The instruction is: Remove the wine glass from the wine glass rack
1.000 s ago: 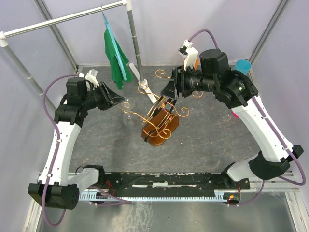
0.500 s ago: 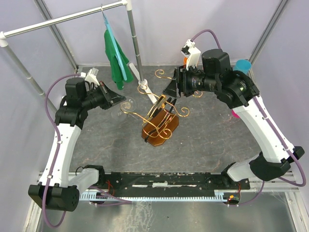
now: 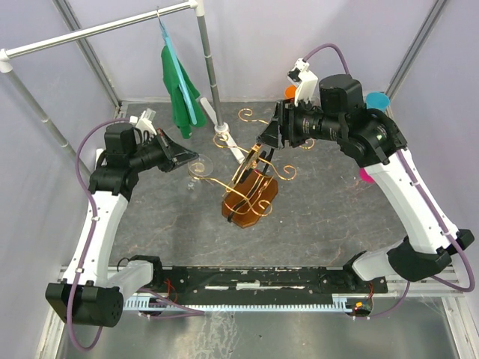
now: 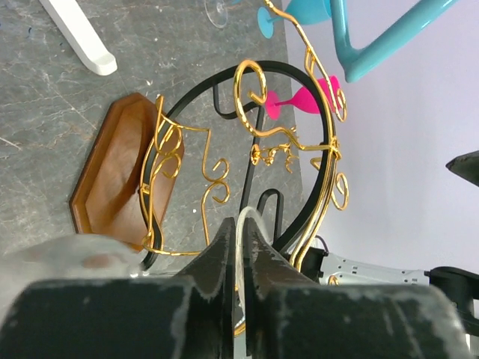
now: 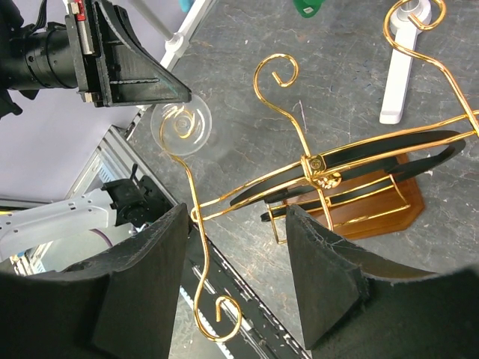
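Note:
The wine glass rack (image 3: 251,196) stands mid-table, gold scroll arms over a black loop and an amber-brown base (image 4: 120,179). The clear wine glass (image 3: 197,169) hangs at the rack's left arm; its round foot (image 5: 179,129) sits around the scroll end. My left gripper (image 3: 191,159) is shut on the foot's thin edge (image 4: 241,224), which shows between the pressed fingers. My right gripper (image 3: 263,142) hovers open above the rack's right side. A gold arm (image 5: 196,247) runs below the gap between its fingers (image 5: 236,217) without touching them.
A grey clothes rail (image 3: 97,28) crosses the back left, with a green cloth (image 3: 179,93) on a teal hanger; its white foot (image 3: 228,138) lies behind the rack. A blue cup (image 3: 376,101) and a pink glass (image 4: 303,99) stand at the right wall.
My left gripper's jaws have closed onto the glass foot at the rack's left arm. The right arm has drifted slightly right, its jaws still open.

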Tool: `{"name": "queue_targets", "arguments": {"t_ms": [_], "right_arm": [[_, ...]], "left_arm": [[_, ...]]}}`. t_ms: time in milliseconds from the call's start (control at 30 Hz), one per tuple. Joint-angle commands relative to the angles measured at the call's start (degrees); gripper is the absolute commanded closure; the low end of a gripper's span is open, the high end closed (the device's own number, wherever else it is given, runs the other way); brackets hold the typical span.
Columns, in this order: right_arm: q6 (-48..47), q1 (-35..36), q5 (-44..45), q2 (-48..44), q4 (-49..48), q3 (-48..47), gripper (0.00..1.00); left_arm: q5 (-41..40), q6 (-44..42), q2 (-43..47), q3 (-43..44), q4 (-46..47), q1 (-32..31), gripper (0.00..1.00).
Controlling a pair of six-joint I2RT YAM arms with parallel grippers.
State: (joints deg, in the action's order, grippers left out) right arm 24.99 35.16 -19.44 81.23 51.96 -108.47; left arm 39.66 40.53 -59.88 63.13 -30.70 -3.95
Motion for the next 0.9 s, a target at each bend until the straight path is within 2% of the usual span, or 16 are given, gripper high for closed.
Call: {"name": "queue_targets", "arguments": {"t_ms": [0, 600, 867], "right_arm": [[-1.0, -0.52, -0.59, -1.71, -1.47, 0.28, 0.37], [-0.72, -1.81, -1.22, -3.4, -1.95, 2.22, 0.37], [-1.12, -2.66, -1.9, -4.06, -1.89, 3.02, 0.37]], "left_arm": [[3.56, 1.1, 1.22, 0.63, 3.29, -0.24, 0.97], [-3.78, -4.89, 3.16, 6.19, -5.06, 2.19, 0.97], [-3.02, -3.96, 4.75, 6.19, -4.93, 3.68, 0.97]]}}
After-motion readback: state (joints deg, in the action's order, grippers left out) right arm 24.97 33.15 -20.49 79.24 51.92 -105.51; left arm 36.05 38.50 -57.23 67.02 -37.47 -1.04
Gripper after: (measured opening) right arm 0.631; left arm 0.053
